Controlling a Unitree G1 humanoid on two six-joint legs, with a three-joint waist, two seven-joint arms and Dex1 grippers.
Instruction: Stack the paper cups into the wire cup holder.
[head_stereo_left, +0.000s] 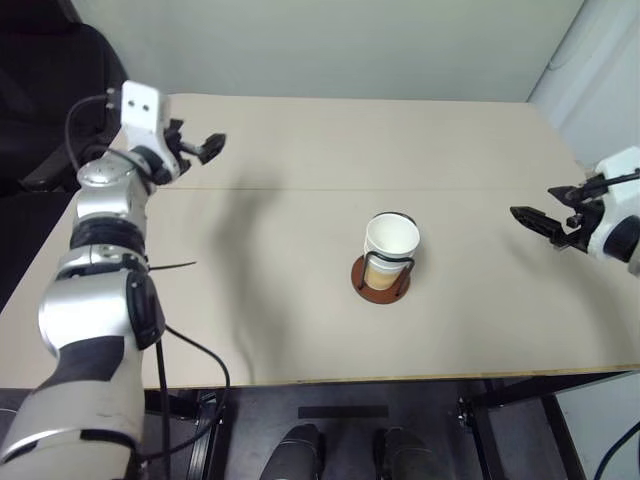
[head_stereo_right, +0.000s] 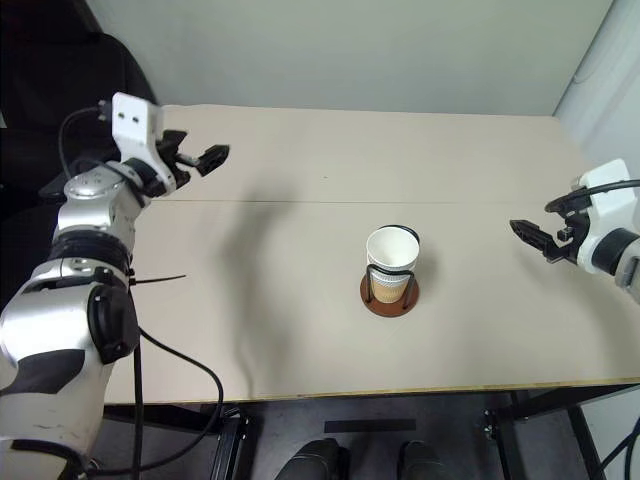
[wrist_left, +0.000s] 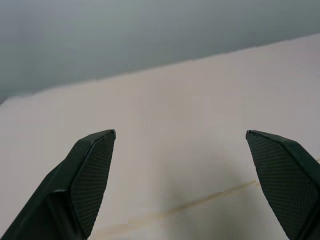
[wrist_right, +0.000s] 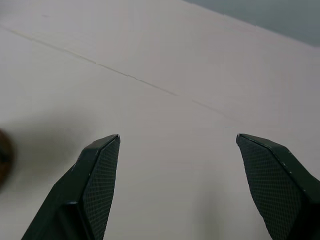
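Item: paper cups (head_stereo_left: 391, 243), nested as one stack, white rim uppermost, tan wall below. Location: seated upright inside the wire cup holder (head_stereo_left: 383, 273), right of centre on the tabletop (head_stereo_left: 300, 320); the black loops hug the stack and the reddish-brown disc base keeps it from tipping. No loose cup lies elsewhere on the surface, so stacking appears complete.

Item: left gripper (head_stereo_left: 205, 147), jaws spread wide, empty, over the far left corner, well apart from the holder.

Item: right gripper (head_stereo_left: 545, 224), jaws wide, empty, near the right edge, likewise clear of the stack.

Surface: pale beige board with a thin seam running across.

Room: plain light wall behind; dark chair at far left; dark floor below.
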